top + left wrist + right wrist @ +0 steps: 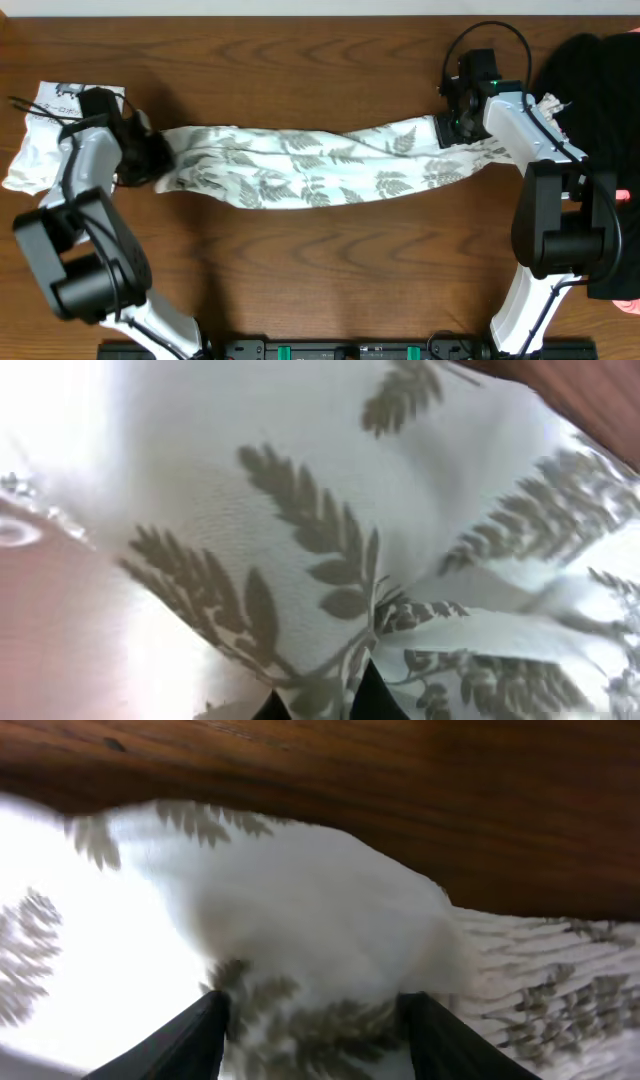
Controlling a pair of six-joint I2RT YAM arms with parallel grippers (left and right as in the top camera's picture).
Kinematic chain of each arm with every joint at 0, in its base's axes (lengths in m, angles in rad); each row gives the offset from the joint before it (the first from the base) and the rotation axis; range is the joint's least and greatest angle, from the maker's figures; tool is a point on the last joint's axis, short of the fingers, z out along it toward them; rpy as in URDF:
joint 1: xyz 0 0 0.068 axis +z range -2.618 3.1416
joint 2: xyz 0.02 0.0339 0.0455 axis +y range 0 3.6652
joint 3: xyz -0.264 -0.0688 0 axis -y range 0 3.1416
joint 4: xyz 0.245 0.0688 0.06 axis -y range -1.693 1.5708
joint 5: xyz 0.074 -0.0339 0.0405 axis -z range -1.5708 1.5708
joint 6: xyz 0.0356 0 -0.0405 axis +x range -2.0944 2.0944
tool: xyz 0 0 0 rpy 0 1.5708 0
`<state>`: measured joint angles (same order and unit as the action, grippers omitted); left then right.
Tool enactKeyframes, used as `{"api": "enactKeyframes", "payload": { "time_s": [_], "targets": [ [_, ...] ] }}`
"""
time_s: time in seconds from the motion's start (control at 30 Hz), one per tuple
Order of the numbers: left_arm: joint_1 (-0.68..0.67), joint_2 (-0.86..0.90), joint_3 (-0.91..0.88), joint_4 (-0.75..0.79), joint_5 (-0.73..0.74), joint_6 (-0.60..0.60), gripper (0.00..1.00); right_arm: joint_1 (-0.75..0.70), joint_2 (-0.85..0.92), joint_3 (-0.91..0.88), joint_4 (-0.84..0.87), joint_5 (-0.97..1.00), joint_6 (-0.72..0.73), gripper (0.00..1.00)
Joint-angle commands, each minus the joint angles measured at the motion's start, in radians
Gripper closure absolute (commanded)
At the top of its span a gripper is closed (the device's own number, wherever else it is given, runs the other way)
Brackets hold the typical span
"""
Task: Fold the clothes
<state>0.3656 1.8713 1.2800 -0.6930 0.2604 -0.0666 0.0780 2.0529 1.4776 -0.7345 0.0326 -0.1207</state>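
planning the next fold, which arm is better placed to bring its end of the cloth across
Probably right: the right gripper visibly straddles the cloth at its end. The left gripper is there too, but its grip is unclear.

Dark wooden table (300, 70) (grain running lengthwise); evenly lit; pale strip along its far edge.

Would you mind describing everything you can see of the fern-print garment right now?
The fern-print garment is thin white fabric printed all over with grey fern leaves. It is stretched in a long, wrinkled band across the wooden table, sagging slightly in the middle. The left gripper holds its left end and the right gripper is partly open over its right end, with fabric bunched between the dark fingers. It looks soft and slightly translucent.
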Motion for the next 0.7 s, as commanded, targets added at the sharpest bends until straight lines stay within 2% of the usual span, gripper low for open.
{"api": "enactKeyframes", "payload": {
  "time_s": [0.0, 0.43, 0.67],
  "targets": [
    [0.010, -0.064, 0.034, -0.003, -0.171, 0.051, 0.94, 0.002, 0.001, -0.008, 0.009, -0.050, -0.008, 0.43],
    [0.010, -0.090, 0.043, 0.009, -0.194, 0.118, 0.94, 0.031, 0.001, -0.008, 0.126, -0.309, -0.033, 0.39],
    [-0.022, -0.175, 0.097, -0.009, -0.199, 0.119, 0.94, 0.060, -0.016, 0.068, 0.174, -0.321, -0.034, 0.36]
  ]
}}
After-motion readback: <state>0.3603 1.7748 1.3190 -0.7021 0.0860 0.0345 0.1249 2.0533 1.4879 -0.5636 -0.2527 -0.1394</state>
